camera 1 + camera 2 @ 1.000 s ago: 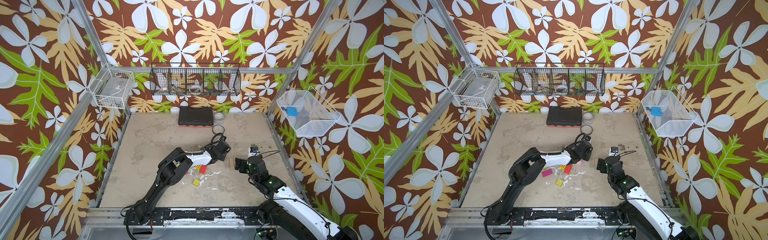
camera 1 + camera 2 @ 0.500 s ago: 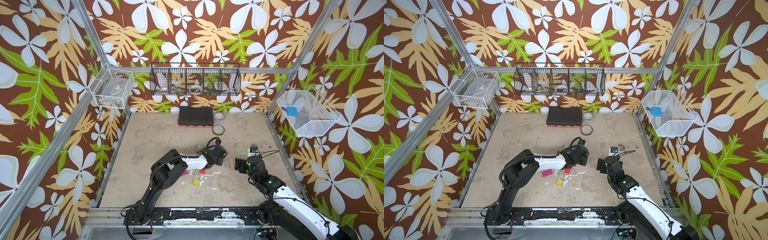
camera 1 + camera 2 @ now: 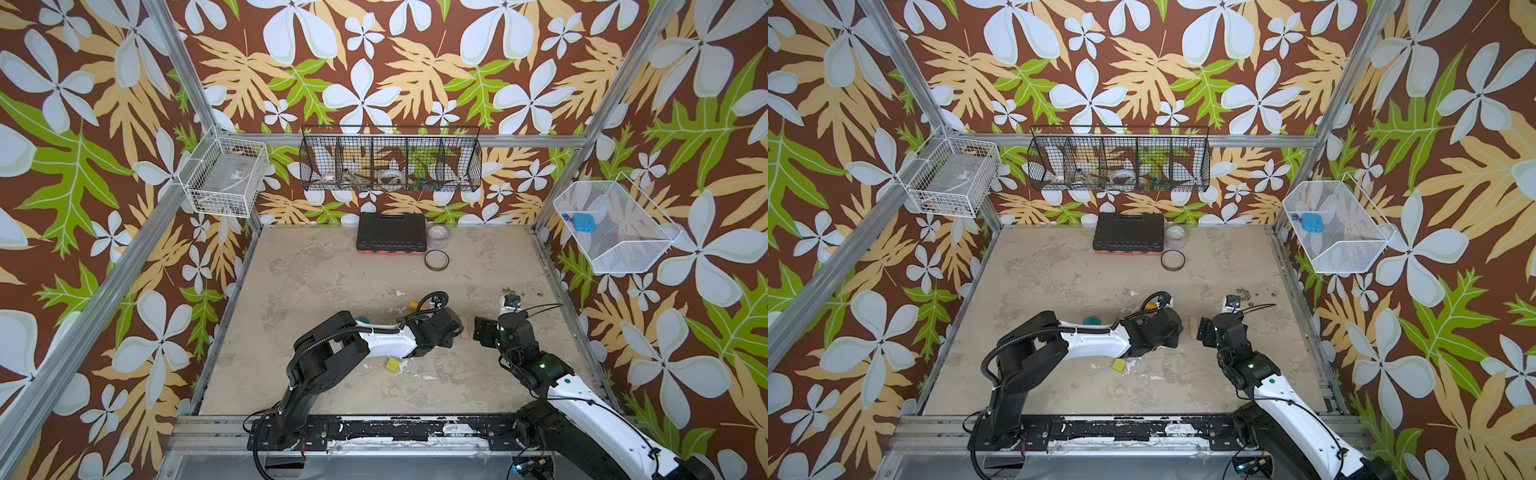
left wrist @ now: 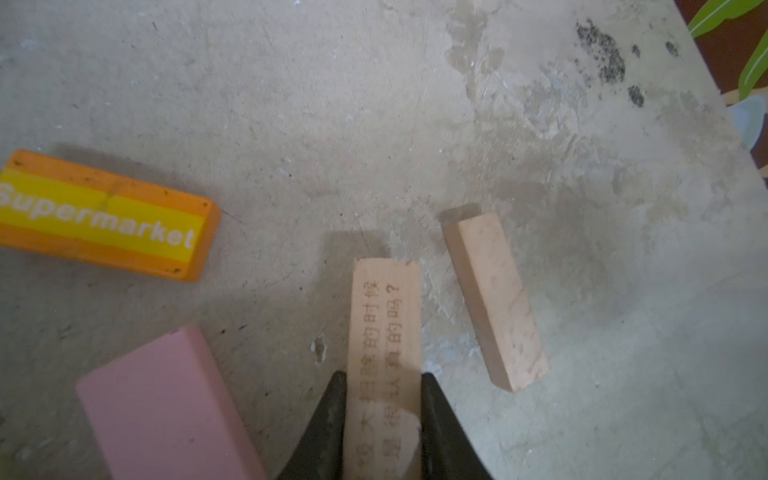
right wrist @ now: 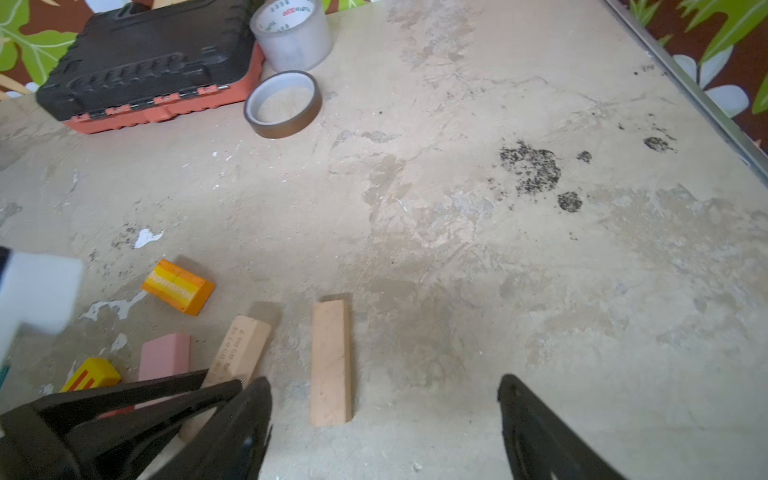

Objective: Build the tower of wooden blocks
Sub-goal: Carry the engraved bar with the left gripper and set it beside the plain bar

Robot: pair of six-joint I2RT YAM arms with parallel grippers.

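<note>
My left gripper [image 4: 383, 395] is shut on a tan plank [image 4: 384, 324] engraved with characters; its far end sticks out over the table. A second, plain tan plank [image 4: 494, 299] lies flat just beside it, also seen in the right wrist view [image 5: 330, 361]. My right gripper [image 5: 384, 399] stands open low over the table, the plain plank near one fingertip. In both top views the two grippers [image 3: 453, 328] [image 3: 482, 330] face each other. An orange "Supermarket" block [image 4: 104, 216], a pink block [image 4: 166, 407], a yellow striped block [image 5: 91, 374], a yellow-green cube [image 3: 392, 364] and a teal block [image 3: 364, 319] lie around the left arm.
A black tool case [image 3: 391, 232] and two tape rolls [image 3: 439, 237] [image 3: 436, 260] sit at the back of the table. Wire baskets [image 3: 390, 164] hang on the walls. Dark crumbs [image 5: 532, 166] mark the table on the right.
My left gripper has moved toward the front, and has shut on the engraved plank. My right gripper's jaws have narrowed a little; that arm has barely moved.
</note>
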